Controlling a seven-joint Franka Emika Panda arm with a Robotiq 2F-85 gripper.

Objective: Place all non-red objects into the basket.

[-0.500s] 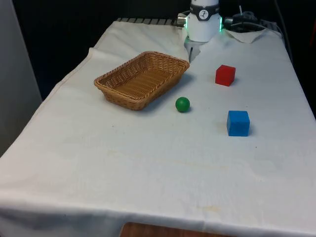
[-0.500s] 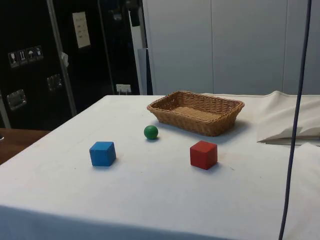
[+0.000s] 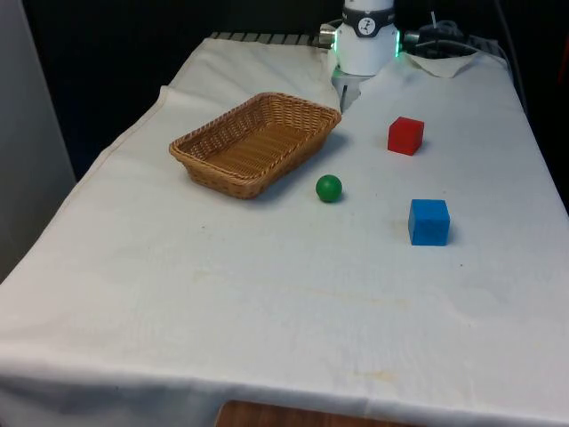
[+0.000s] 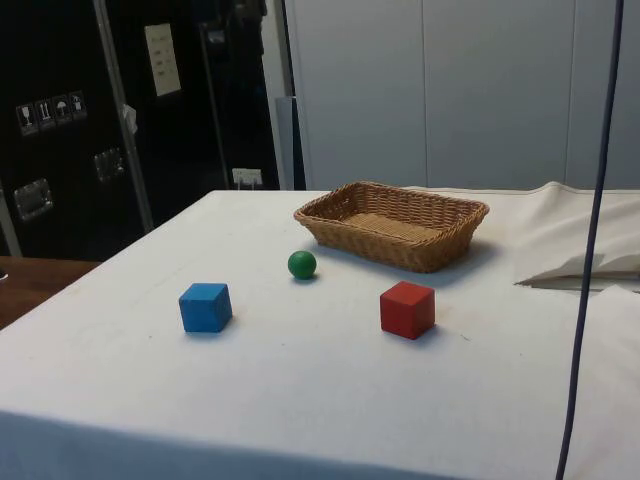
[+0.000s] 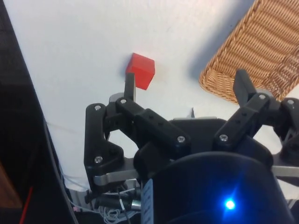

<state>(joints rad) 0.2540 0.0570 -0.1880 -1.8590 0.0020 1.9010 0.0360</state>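
In the front view, going from its left: a wicker basket (image 3: 256,142) sits on the white-clothed desk (image 3: 267,302), set at an angle, nothing lying inside it; just beside its near corner, apart from the rim, rests a green ball (image 3: 329,188); further toward the front view's right stands a red cube (image 3: 405,135), and nearer the camera than that a blue cube (image 3: 429,221) — each of the three on the cloth, none touching another.

In the side view the order runs the other way: the blue cube (image 4: 206,306) comes first, then the green ball (image 4: 302,264), then the red cube (image 4: 407,309), with the basket (image 4: 393,224) behind them; a rumpled fold of cloth (image 4: 575,250) lies past the basket.

In the wrist view the tool (image 5: 187,91) hangs above the cloth with its two fingers spread wide and nothing between them; the red cube (image 5: 140,70) lies just past one fingertip (image 5: 129,84), and the basket's rim (image 5: 261,56) lies beyond the other — neither is touched.
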